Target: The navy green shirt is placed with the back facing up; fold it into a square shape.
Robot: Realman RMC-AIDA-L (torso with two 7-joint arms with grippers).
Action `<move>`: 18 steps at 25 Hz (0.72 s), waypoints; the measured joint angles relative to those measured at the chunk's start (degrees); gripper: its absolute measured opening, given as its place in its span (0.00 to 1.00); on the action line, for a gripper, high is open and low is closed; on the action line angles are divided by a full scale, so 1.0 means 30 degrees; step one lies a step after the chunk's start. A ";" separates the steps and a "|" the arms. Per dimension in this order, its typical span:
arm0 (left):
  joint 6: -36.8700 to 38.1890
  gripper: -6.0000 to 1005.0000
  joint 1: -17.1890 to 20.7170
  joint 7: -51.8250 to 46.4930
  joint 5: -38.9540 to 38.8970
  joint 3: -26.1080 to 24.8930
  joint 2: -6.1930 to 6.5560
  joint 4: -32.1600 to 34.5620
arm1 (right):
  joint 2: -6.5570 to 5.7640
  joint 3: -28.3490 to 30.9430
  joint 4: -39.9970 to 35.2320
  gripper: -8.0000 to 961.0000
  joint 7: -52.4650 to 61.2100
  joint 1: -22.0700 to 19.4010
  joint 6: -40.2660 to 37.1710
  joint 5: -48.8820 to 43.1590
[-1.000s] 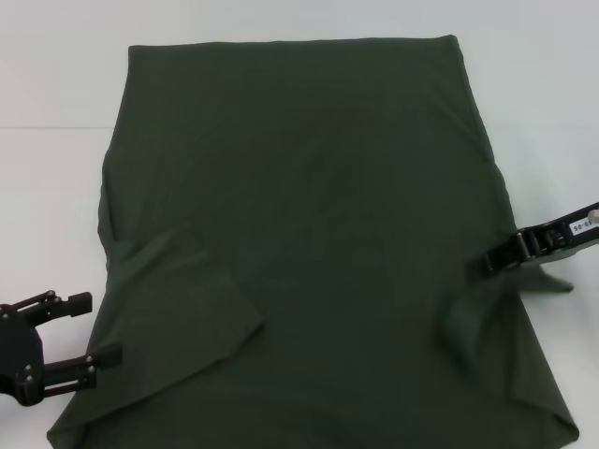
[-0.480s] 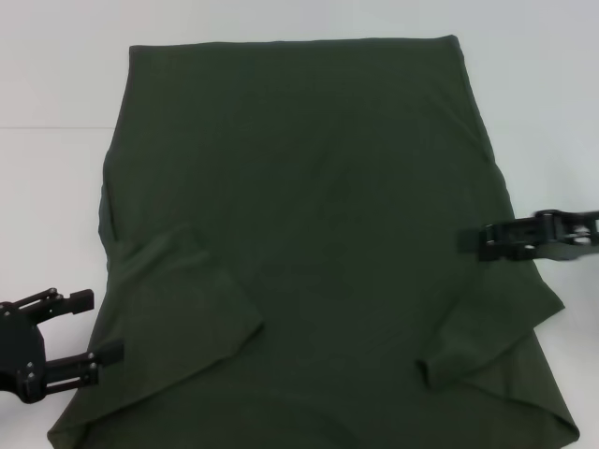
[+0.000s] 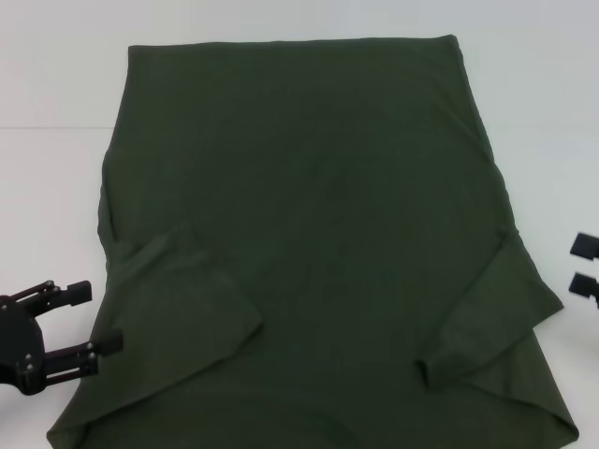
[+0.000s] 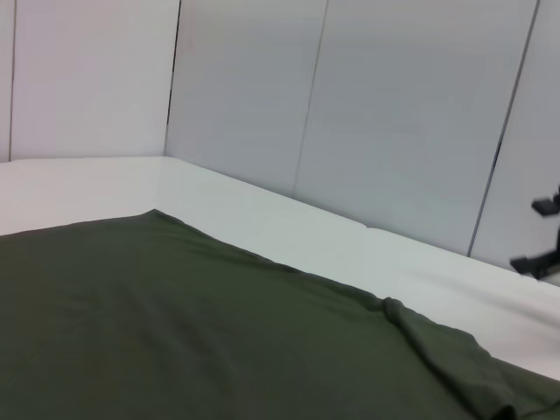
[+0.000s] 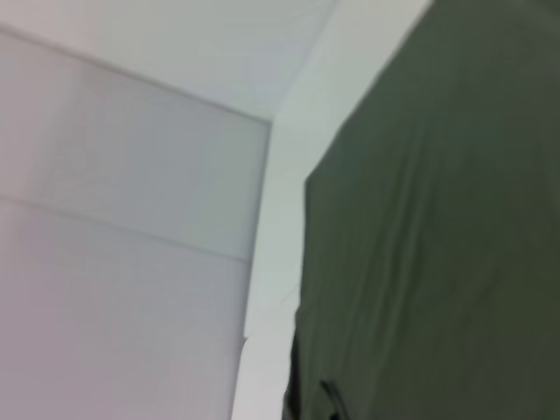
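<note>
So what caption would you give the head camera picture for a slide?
Olive-green shirt lies back-up, both sleeves folded in, with open left gripper and right gripper beside it.

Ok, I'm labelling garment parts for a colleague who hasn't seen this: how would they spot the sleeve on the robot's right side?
Start at the white table and the navy green shirt covering most of it. Follow its right edge toward the robot to the right sleeve, a flap folded diagonally inward beside the right gripper. The left sleeve, also folded, lies by the left gripper.

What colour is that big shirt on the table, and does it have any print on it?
The shirt is plain dark olive green, no print showing; clearest in the head view.
</note>
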 joint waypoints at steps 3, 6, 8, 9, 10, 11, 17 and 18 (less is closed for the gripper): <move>0.0048 0.83 -0.0037 0.0001 -0.0068 -0.0005 -0.0057 -0.0002 | -0.0005 -0.0025 0.0632 0.95 0.0159 -0.0467 0.0564 -0.0059; 0.0064 0.83 -0.0050 0.0000 -0.0250 -0.0007 -0.0089 -0.0002 | -0.0082 -0.0115 0.0857 0.96 0.0603 -0.0771 0.1113 -0.0071; 0.0040 0.83 -0.0053 0.0000 -0.0291 -0.0007 -0.0093 -0.0002 | -0.0174 -0.0159 0.0907 0.96 0.1049 -0.0943 0.1384 -0.0092; 0.0013 0.83 -0.0053 0.0000 -0.0315 -0.0006 -0.0109 -0.0002 | -0.0226 -0.0164 0.0944 0.96 0.1236 -0.1000 0.1530 -0.0191; -0.0005 0.83 -0.0056 0.0000 -0.0342 -0.0006 -0.0124 0.0000 | -0.0278 -0.0162 0.0978 0.96 0.1386 -0.1032 0.1676 -0.0351; -0.0015 0.83 -0.0058 0.0000 -0.0399 -0.0006 -0.0145 0.0000 | -0.0293 -0.0151 0.0992 0.96 0.1535 -0.1036 0.1879 -0.0606; -0.0064 0.83 -0.0058 0.0001 -0.0532 -0.0004 -0.0198 -0.0007 | -0.0248 -0.0168 0.1012 0.96 0.1841 -0.0662 0.3122 -0.1704; -0.0077 0.83 -0.0058 0.0000 -0.0548 -0.0003 -0.0204 -0.0017 | -0.0223 -0.0175 0.1015 0.96 0.1841 -0.0582 0.3259 -0.1789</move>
